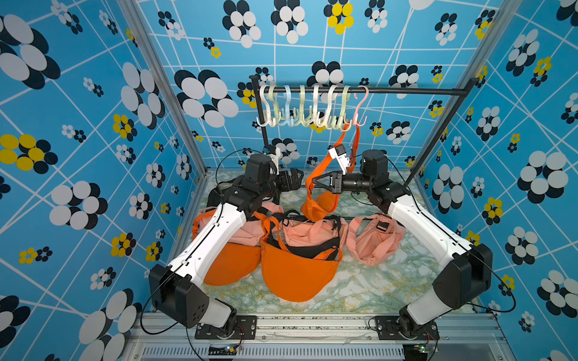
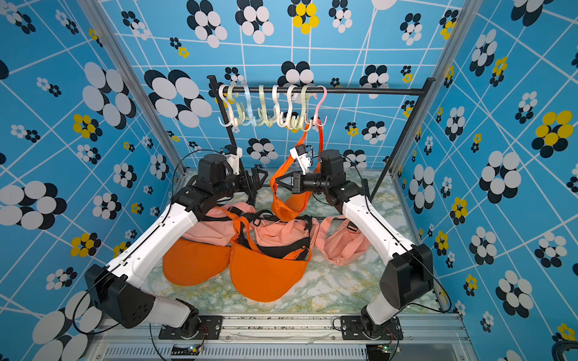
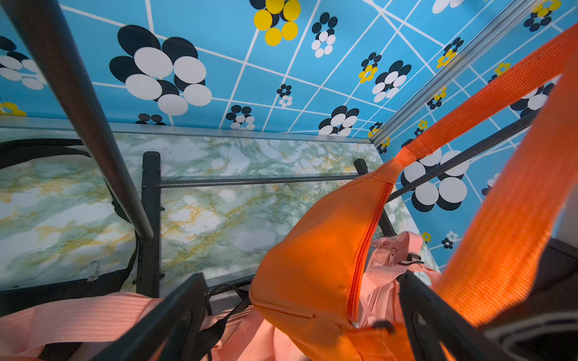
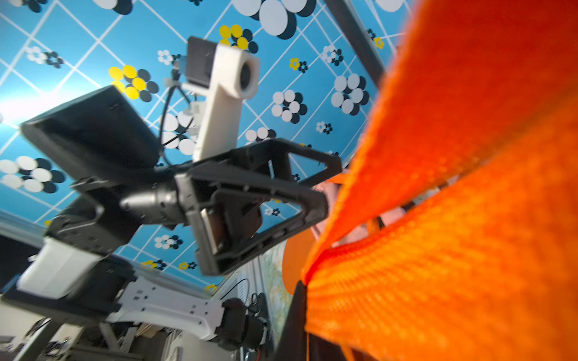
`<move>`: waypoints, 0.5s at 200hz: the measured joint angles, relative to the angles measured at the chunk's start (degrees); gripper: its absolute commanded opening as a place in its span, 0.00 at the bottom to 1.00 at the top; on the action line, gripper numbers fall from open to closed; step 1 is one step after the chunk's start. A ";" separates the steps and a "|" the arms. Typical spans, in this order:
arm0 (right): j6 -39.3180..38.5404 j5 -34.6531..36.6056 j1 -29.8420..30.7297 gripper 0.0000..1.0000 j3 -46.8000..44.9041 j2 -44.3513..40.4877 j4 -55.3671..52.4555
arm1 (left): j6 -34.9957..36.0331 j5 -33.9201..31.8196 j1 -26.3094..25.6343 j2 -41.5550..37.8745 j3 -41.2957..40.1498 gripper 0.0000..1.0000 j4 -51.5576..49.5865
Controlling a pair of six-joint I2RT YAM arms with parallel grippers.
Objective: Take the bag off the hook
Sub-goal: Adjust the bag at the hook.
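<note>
At the left, the left gripper is held above the green-and-white marble-patterned tabletop, its jaws spread wide with nothing gripped between them. Below its arm, a pale pink fabric bag and a flat orange crescent-shaped bag are laid, partly covered by the white link. Towards the middle, a second orange crescent bag with black straps is spread on the table, overlapped at its top by another pale pink bag. Above, a row of pastel plastic S-hooks is bunched at the left end of the black metal rail. From the last in the row, a pink plastic S-hook, the small orange fabric belt bag is hung by its orange webbing strap. The bag's body is seen low, just over the heap; contact with it cannot be judged. Just right of the bag, the right gripper is clamped tight on the strap, well below the hook. Farther right, a third pale pink bag is crumpled beside the right arm.
</note>
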 measured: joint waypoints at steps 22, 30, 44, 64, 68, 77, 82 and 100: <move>4.02 -6.69 -0.02 0.00 -3.54 -3.91 0.74 | -1.36 2.45 0.35 2.82 2.75 0.99 1.36; 5.18 -8.48 -0.02 0.00 -4.70 -5.07 1.03 | -2.12 3.91 0.35 4.52 3.87 0.99 2.08; 6.91 -11.06 -0.02 0.00 -6.67 -7.43 1.25 | -3.61 6.99 0.17 8.22 5.79 0.99 3.74; 7.54 -13.18 -0.13 0.00 -8.44 -11.15 0.79 | -5.35 10.71 -0.44 14.03 8.85 0.99 4.87; 7.58 -13.51 -0.13 0.00 -8.68 -11.87 0.57 | -5.49 11.30 -0.63 15.10 9.55 0.99 4.90; 7.52 -13.97 -0.11 0.00 -9.16 -13.64 -0.24 | -5.81 12.41 -1.42 17.46 11.19 0.99 4.94; 7.43 -14.27 -0.11 0.00 -9.31 -14.58 -0.66 | -5.88 13.11 -1.95 18.64 12.09 0.99 4.94; 7.19 -15.13 -0.11 0.00 -9.68 -16.85 -1.79 | -6.62 15.58 -4.28 21.59 15.10 0.99 5.31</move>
